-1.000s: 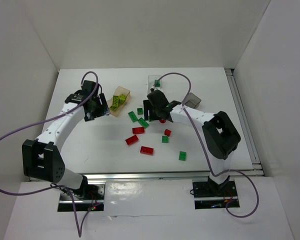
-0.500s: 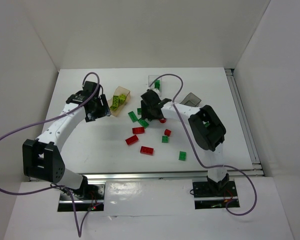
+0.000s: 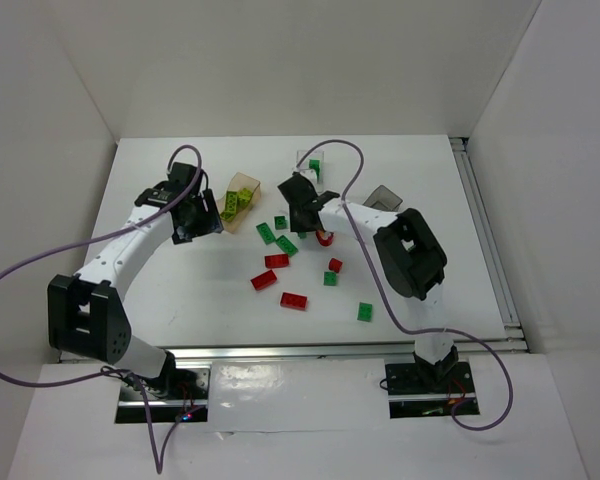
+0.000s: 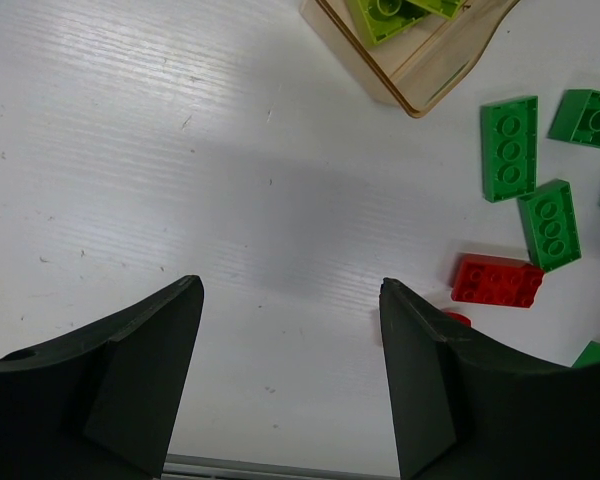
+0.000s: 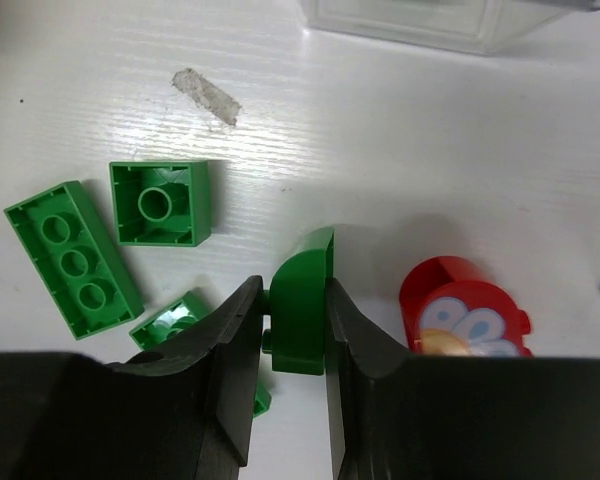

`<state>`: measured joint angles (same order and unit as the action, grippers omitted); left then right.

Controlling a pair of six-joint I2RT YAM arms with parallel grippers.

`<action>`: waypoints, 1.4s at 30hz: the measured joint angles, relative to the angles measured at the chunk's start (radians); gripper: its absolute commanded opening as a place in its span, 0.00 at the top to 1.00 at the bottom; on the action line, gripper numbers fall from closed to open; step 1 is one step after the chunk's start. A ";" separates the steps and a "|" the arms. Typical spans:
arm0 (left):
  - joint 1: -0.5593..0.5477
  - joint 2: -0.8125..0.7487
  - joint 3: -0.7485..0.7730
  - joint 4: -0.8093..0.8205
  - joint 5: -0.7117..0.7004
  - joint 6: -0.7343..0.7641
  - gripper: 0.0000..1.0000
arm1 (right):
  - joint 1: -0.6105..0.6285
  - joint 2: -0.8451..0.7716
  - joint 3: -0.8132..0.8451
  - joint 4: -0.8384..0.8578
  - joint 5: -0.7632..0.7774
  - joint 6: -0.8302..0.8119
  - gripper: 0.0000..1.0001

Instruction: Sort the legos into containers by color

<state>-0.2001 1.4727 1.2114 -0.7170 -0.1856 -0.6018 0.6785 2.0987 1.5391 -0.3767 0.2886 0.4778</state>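
My right gripper (image 5: 294, 288) is shut on a dark green curved lego (image 5: 302, 300) that rests on the table; in the top view this gripper (image 3: 302, 207) sits just below the clear container (image 3: 310, 165). A red rounded lego with printed eyes (image 5: 460, 315) lies just right of the held brick. My left gripper (image 4: 290, 300) hangs open over bare table, beside the orange-tan container (image 3: 242, 200) holding yellow-green legos (image 4: 385, 15). The smoky grey container (image 3: 385, 198) stands to the right. Red legos (image 3: 276, 261) and green legos (image 3: 365, 312) lie scattered mid-table.
Two green bricks (image 5: 72, 260) (image 5: 162, 203) lie close to the left of my right fingers, and another is half under the left finger. A scrap of tape (image 5: 206, 96) is stuck to the table. White walls surround the table; a metal rail (image 3: 330, 348) runs along the near edge.
My right gripper has lowered and closed on the dark green curved lego. The left arm has stayed where it was, still open.
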 measured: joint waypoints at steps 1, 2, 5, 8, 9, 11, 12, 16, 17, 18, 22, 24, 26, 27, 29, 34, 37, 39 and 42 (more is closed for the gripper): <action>0.000 0.000 0.000 0.000 0.000 0.000 0.19 | 0.000 -0.003 0.000 -0.004 0.012 -0.004 0.80; 0.000 0.001 0.000 0.000 0.000 0.000 0.19 | 0.000 -0.009 0.000 -0.006 0.027 -0.009 0.80; 0.000 0.001 0.002 0.000 0.002 0.000 0.19 | -0.005 -0.040 0.000 -0.005 0.071 -0.030 0.80; 0.000 0.004 0.014 0.000 0.002 0.000 0.19 | -0.015 -0.065 0.016 -0.006 0.095 -0.050 0.80; 0.000 0.005 0.021 0.000 0.002 0.000 0.19 | -0.021 -0.065 0.034 -0.005 0.100 -0.057 0.80; 0.000 0.010 0.034 0.003 0.000 0.000 0.19 | -0.038 -0.061 0.084 -0.007 0.105 -0.071 0.80; 0.000 0.012 0.040 0.004 0.000 0.000 0.19 | -0.049 -0.059 0.113 -0.008 0.111 -0.078 0.80; 0.000 0.029 0.056 0.008 0.000 0.000 0.19 | -0.088 -0.014 0.256 -0.001 0.122 -0.098 0.79; 0.000 0.035 0.059 0.006 -0.002 0.000 0.19 | -0.101 0.006 0.298 0.001 0.123 -0.102 0.79; 0.000 0.042 0.062 0.006 -0.003 0.001 0.19 | -0.108 0.025 0.330 0.001 0.123 -0.103 0.79; 0.000 0.068 0.073 0.004 -0.011 0.003 0.19 | -0.137 0.129 0.452 0.002 0.122 -0.106 0.61; 0.000 0.069 0.074 0.003 -0.010 0.003 0.19 | -0.150 0.198 0.515 -0.004 0.117 -0.105 0.42; 0.000 0.069 0.077 0.003 -0.010 0.004 0.19 | -0.156 0.251 0.564 -0.015 0.115 -0.103 0.37; 0.000 0.069 0.079 0.003 -0.010 0.004 0.19 | -0.157 0.269 0.579 -0.023 0.114 -0.105 0.37; 0.000 0.069 0.083 0.003 -0.010 0.004 0.19 | -0.157 0.277 0.580 -0.037 0.113 -0.105 0.38; -0.006 0.069 0.087 0.003 -0.010 0.004 0.19 | -0.138 0.124 0.365 -0.004 0.122 -0.108 0.45; -0.010 0.069 0.087 0.003 -0.010 0.004 0.19 | -0.104 -0.043 0.159 0.023 0.113 -0.105 0.46; -0.011 0.069 0.087 0.002 -0.011 0.004 0.20 | -0.072 -0.148 0.027 0.072 0.071 -0.104 0.46; -0.011 0.067 0.087 0.001 -0.011 0.004 0.20 | -0.013 -0.234 -0.090 0.089 0.006 -0.107 0.39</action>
<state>-0.2115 1.5398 1.2980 -0.7158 -0.1963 -0.5976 0.6655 1.8648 1.4490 -0.2878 0.2947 0.3710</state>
